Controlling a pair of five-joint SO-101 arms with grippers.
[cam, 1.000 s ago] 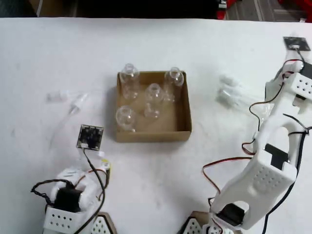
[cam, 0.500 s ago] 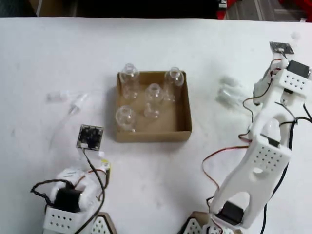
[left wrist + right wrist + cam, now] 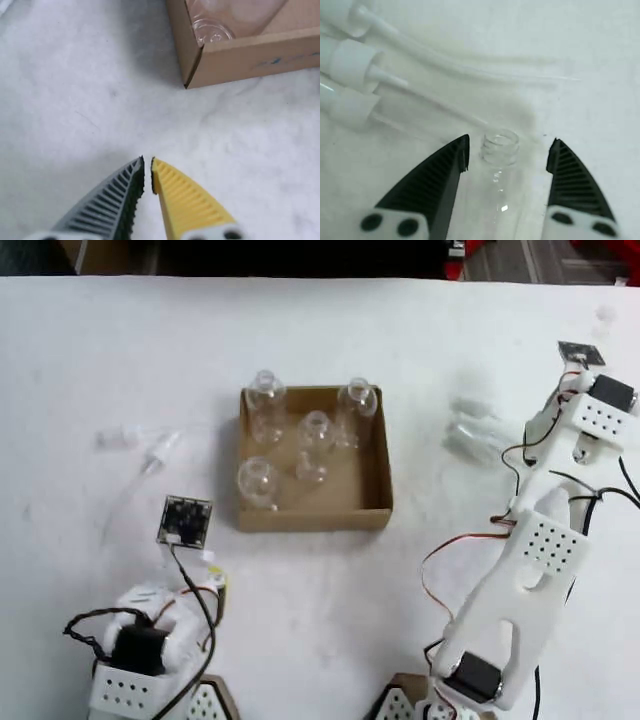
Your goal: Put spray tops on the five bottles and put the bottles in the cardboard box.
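Because the clear bottle [image 3: 500,147] appears to lie on its side on the table [image 3: 450,330], neck toward the spray tops [image 3: 355,65], it could roll or squirt away if the jaws meet it off-centre. It sits between the spread fingers of the right gripper [image 3: 509,146], touched by neither and nearer one than the other. Smooth, round walls give little purchase, so a pinch close to the neck might let the body swing down. A skidding bottle could also knock the tops' thin tubes, which lie just beyond it. Well apart, the cardboard box [image 3: 315,518] holds four uncapped bottles [image 3: 314,430]. The left gripper [image 3: 148,167], jaws together on nothing, hovers near a box corner.
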